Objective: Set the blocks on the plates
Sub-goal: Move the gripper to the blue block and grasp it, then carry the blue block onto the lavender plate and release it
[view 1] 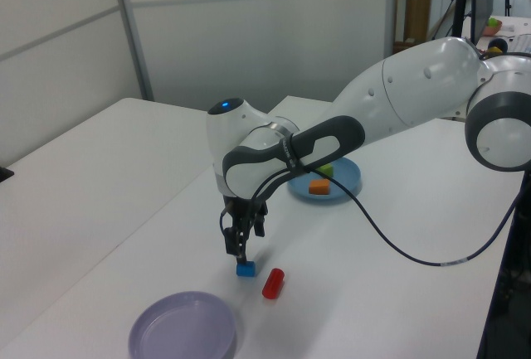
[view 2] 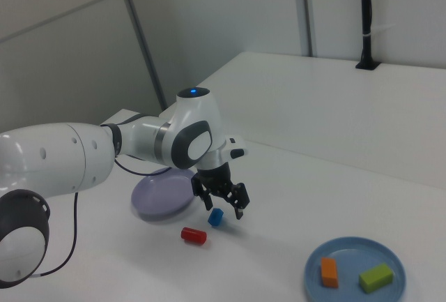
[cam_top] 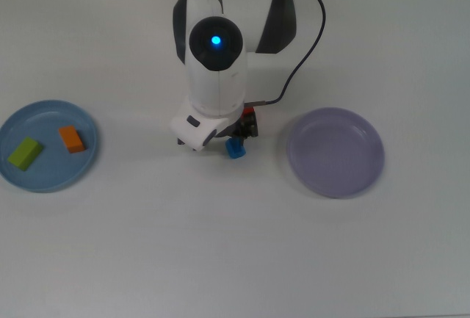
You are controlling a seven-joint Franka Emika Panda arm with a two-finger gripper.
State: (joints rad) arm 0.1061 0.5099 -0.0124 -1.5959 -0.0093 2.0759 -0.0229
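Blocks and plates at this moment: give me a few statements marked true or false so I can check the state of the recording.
1. The green block and the orange block lie on the light blue plate. True.
2. The lavender plate holds the red block. False: it is empty; the red block lies on the table.
3. The gripper hangs open right above the blue block. True.
4. The blue block is on the light blue plate. False: it sits on the table, between the two plates.
5. The red block is clamped in the gripper. False: it lies free beside the blue block.
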